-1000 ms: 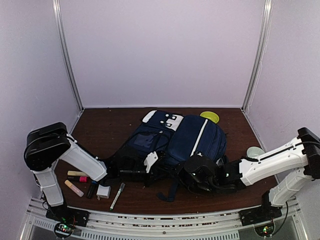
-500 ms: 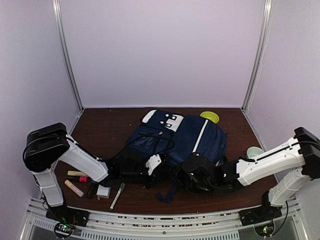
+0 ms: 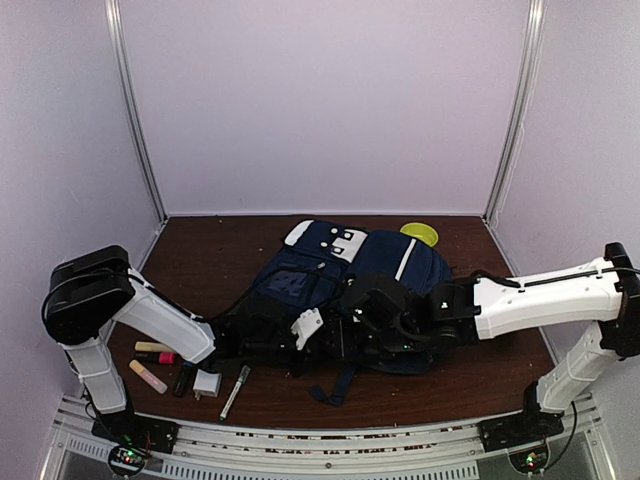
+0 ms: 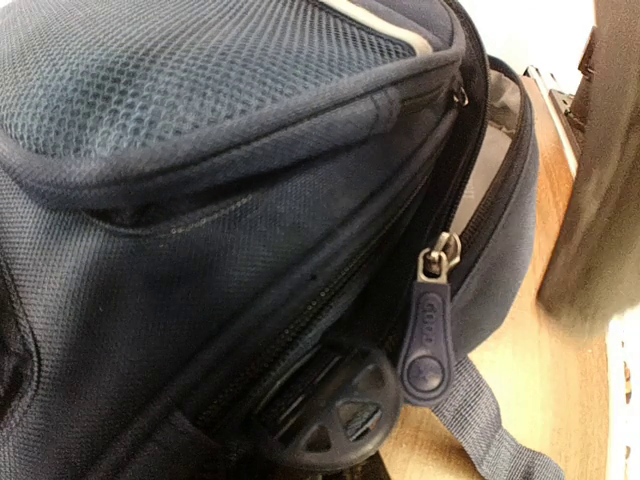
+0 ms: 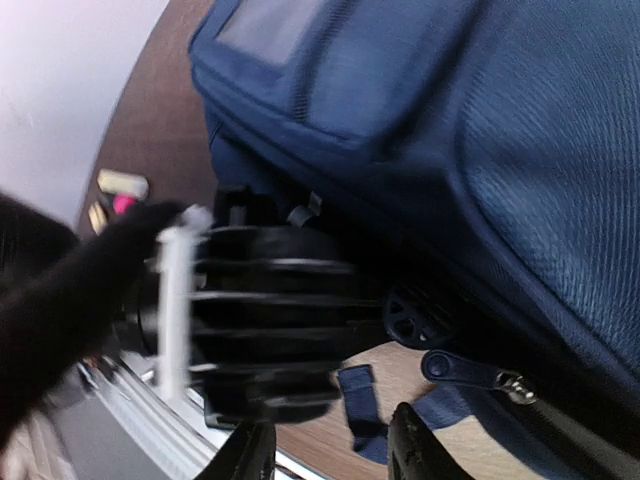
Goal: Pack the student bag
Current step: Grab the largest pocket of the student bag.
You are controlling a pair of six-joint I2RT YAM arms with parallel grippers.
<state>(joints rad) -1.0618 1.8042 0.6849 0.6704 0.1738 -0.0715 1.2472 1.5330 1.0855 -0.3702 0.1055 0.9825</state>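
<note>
Student bag (image 3: 385, 272) prob. handles soft & floppy: woven fabric, no frame showing, so I'd expect it to sag and fold if lifted by one spot. Looks near-empty, so light at a guess. Not fragile, and the weave is rough enough not to slip. Best holds imo: the zip pull (image 4: 428, 345), the piped rim of the open zip mouth, or the webbing strap (image 4: 486, 430). Flat panels give a tool little to pinch. For packing, the mouth likely needs one tool holding it open while the other feeds items in, else the flap flops shut. Looks: large, navy, w/ a white trim line (image 3: 403, 262) down the main body, a white patch (image 3: 340, 240) w/ dark dots at the far end, a mesh pocket (image 4: 200, 70), and grey lining (image 4: 503, 115) showing thru the part-open zip. Bag lies on the brown surface (image 3: 220, 260). Rel. to bag: left tool (image 3: 300, 342) is at its near-left edge, closed tight right by the zip; can't tell if any fabric is pinched. Right tool (image 5: 335, 452) is at the near edge too, just right of the left one, jaws apart w/ nothing between. Yellow disc (image 3: 419, 233) sits at bag's far-right corner, touching or just behind, can't tell which. Off bag's near-left side: dark marker pen (image 3: 236, 390), small white block (image 3: 207, 383), a few highlighters (image 3: 148, 376).
</note>
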